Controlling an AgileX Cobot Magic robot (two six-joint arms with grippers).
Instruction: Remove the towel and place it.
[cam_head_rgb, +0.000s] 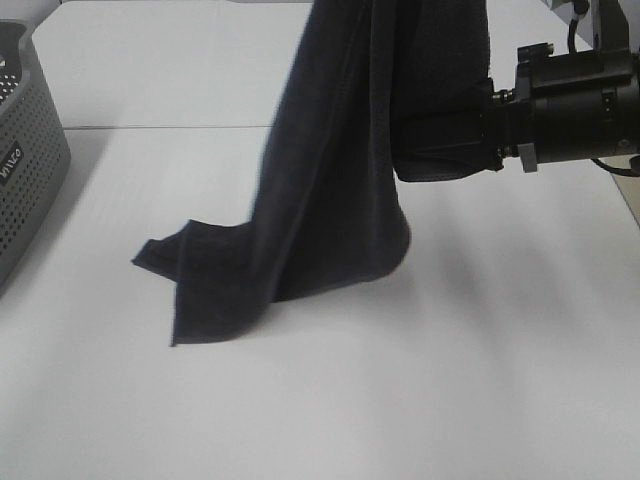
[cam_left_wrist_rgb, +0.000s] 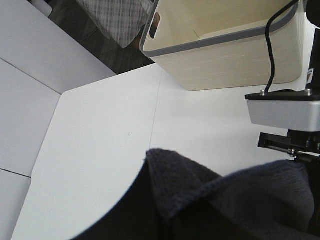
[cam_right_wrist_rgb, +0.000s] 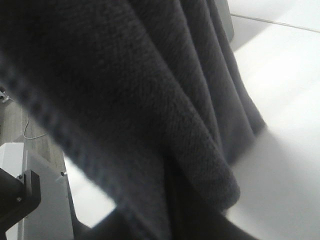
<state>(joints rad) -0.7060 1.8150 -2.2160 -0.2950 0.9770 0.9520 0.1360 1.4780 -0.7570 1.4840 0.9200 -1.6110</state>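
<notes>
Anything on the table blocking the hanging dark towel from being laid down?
Nothing visible. The dark navy terry towel trails its lower end onto the bare white table; the grey perforated plastic basket sits apart at the left edge.

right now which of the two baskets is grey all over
The perforated grey basket at the high view's left edge; the cream basket, in the left wrist view, has only a grey rim.

White lettering on wall of grey perforated basket (cam_head_rgb: 30, 130), tilted, cut off by frame edge: roughly "VIVCO", uncertain. Small label (cam_left_wrist_rgb: 310, 76) at corner of cream bin (cam_left_wrist_rgb: 225, 60): too small to read. Nothing else legible.
</notes>
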